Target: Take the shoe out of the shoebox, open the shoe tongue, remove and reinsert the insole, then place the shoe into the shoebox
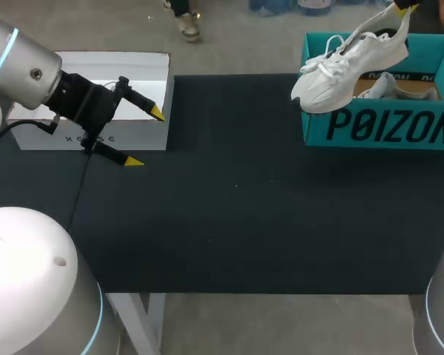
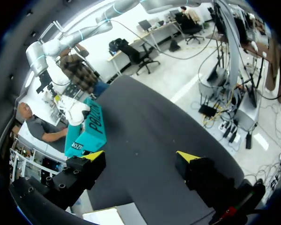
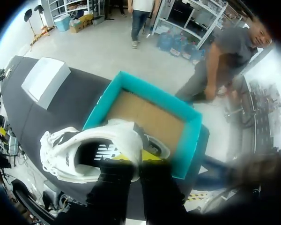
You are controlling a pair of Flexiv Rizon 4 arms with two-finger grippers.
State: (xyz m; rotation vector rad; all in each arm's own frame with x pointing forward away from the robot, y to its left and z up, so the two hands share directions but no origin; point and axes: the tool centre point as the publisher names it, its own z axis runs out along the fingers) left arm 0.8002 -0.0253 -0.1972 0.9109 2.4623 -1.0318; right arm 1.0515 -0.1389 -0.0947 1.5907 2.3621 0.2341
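A white shoe hangs tilted, toe down, over the near left corner of the teal shoebox. My right gripper is shut on its heel collar. In the right wrist view the shoe stretches out to the left of the right gripper's fingers, above the open shoebox with its brown floor. A second white shoe lies inside the box. My left gripper stands open and empty at the far left, just in front of a white box. From the left wrist view the shoe and shoebox show far ahead of the left gripper.
A white box sits at the table's far left edge, beside my left gripper, and shows in the right wrist view. Dark table cloth spreads between the two boxes.
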